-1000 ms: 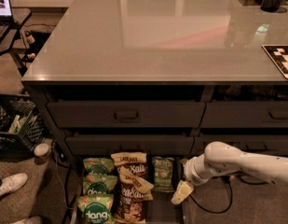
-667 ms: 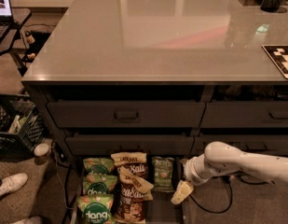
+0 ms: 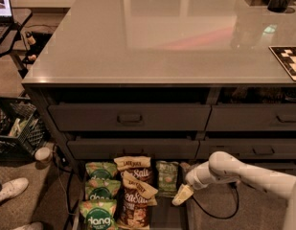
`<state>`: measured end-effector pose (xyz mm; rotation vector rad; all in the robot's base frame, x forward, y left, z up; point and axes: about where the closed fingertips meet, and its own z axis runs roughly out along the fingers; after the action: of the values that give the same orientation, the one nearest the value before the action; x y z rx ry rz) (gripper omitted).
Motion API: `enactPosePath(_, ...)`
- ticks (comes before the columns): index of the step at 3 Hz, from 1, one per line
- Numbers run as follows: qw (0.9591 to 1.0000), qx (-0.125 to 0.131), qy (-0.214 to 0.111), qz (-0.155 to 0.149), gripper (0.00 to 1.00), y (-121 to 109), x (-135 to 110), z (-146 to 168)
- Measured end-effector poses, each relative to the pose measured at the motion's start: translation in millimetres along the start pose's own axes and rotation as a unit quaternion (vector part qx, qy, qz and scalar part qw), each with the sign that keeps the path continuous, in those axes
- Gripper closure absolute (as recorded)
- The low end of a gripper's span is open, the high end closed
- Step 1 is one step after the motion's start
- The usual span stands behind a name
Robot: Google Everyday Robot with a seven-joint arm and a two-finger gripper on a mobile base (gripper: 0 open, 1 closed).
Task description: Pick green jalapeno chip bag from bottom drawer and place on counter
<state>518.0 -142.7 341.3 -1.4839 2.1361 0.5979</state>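
Green jalapeno chip bag [image 3: 167, 177] lies in the open bottom drawer [image 3: 169, 217], not yet lifted. Pincer [image 3: 182, 195] hovers just beside it at 4 o'clock; apart or together, cannot tell. Grasp, lift and placing on counter [image 3: 162, 37] all remain, by my reading.

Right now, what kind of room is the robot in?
Probably an office kitchen or snack area: a big grey counter over drawers, a bottom drawer full of chip bags, a laptop nearby. The gripper hangs beside the green jalapeno chip bag.
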Motion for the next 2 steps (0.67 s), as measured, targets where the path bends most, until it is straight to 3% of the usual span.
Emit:
enactPosePath(1,0.9999,-0.008,-0.012,-0.005,0.0,-39.8,17.8,50.7)
enactPosePath(2,0.9999,-0.006,-0.012,-0.005,0.0,-43.3,17.1,52.0)
